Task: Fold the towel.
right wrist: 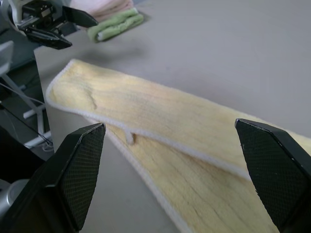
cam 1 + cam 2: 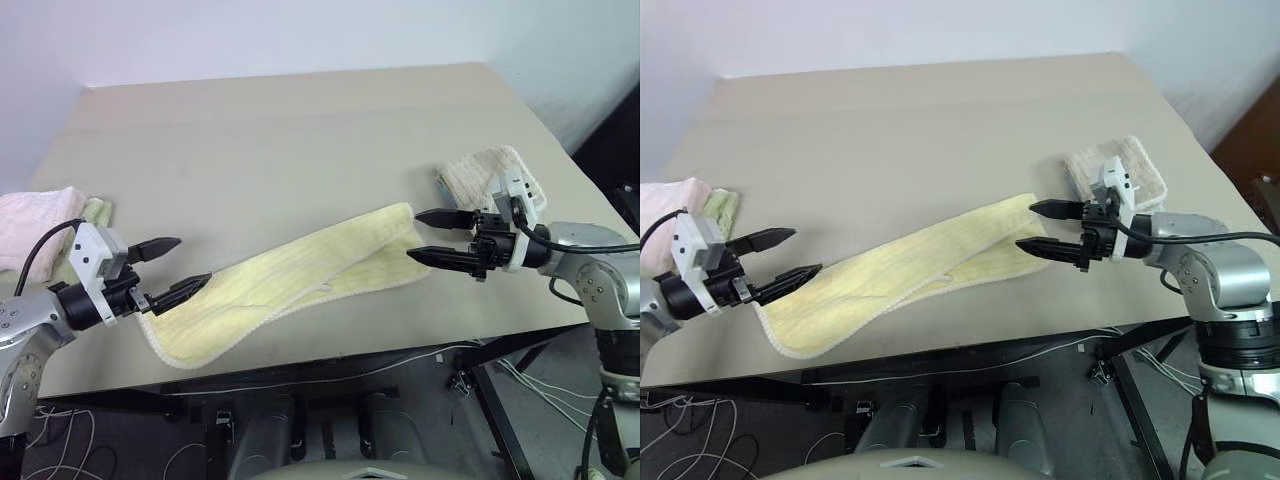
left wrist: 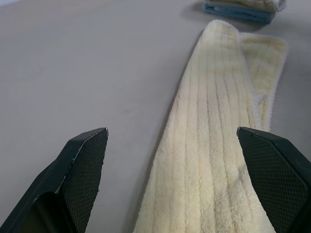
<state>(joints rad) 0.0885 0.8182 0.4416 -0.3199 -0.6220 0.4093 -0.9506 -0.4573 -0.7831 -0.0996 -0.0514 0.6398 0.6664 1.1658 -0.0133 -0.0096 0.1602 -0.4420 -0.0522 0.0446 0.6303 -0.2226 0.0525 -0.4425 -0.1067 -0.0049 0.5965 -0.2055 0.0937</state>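
Lying folded lengthwise across the near part of the table [image 2: 300, 130] — the towel [image 2: 300, 280], pale yellow, whitish hem showing, running diagonally. At its near end, the left gripper [image 2: 168, 270], fingers spread wide, holding nothing. At its far end, the right gripper [image 2: 440, 237], likewise agape and empty. Just beyond that far end — a beige towel [image 2: 480, 172]. Beyond the near end, pink towel [image 2: 35, 222] and green towel [image 2: 97, 210].

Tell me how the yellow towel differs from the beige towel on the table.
The yellow towel lies stretched in a long strip, folded once lengthwise; the beige towel is a small compact bundle. The yellow towel lies between the two claws; the beige one sits behind the right claw. Both rest on the table.
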